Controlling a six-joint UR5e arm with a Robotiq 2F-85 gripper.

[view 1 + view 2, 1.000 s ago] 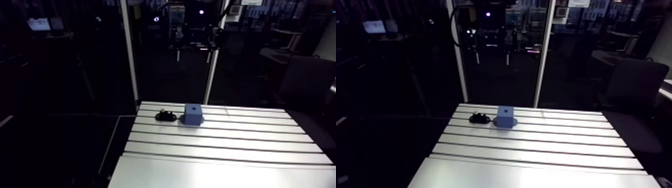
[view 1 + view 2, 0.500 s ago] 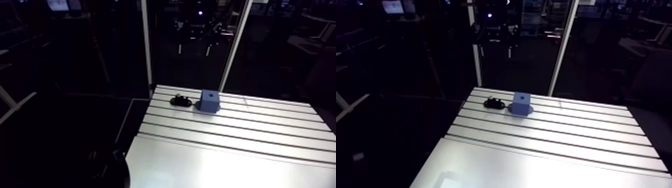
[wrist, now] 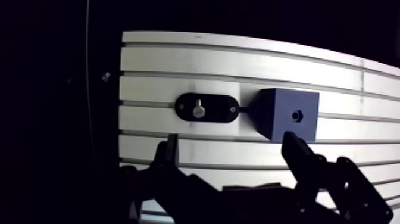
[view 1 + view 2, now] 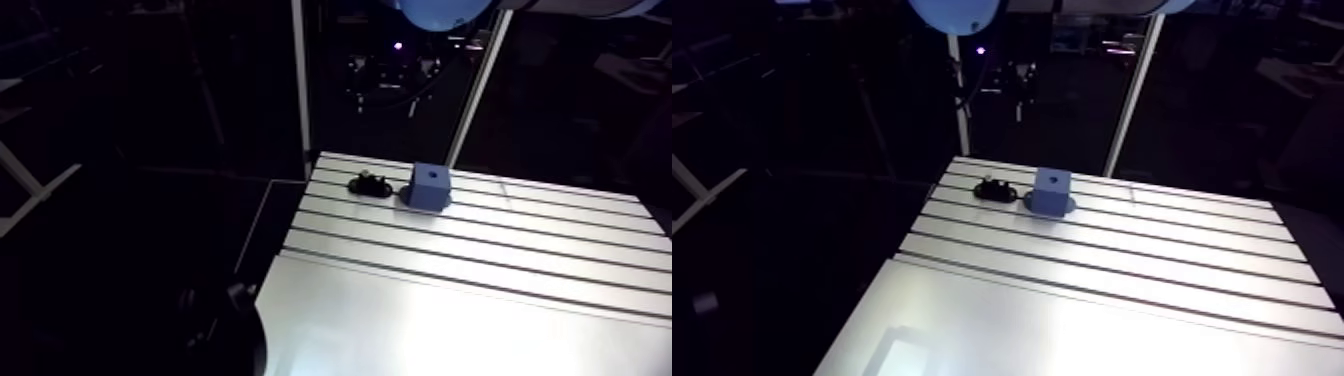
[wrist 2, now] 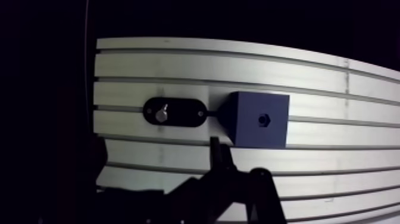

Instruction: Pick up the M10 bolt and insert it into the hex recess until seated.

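A small silver M10 bolt (image 3: 198, 108) stands head-up in a black oval holder (image 3: 220, 109) on the slotted table (image 3: 155, 89). Right beside the holder sits a dark blue block (image 3: 286, 113), with its hex recess (image 3: 297, 115) on the face turned towards the wrist view. My gripper (image 3: 233, 152) hovers above the table, short of both things. It is open, and only bare table shows between its fingers (image 3: 171, 149). In the arm view the holder (image 4: 368, 185) and the block (image 4: 428, 186) stand at the table's far end, and the gripper hangs at the top middle.
Two pale upright posts (image 4: 300, 80) rise just behind the table's far edge. The table's left edge (image 4: 270, 260) drops off into dark floor. A smooth plate (image 4: 450, 330) without slots makes up the near part of the table.
The arm camera has swung and dipped, so the whole picture shifted, and a light-blue joint cap now shows at the top. Holder, bolt and block keep their places on the table.
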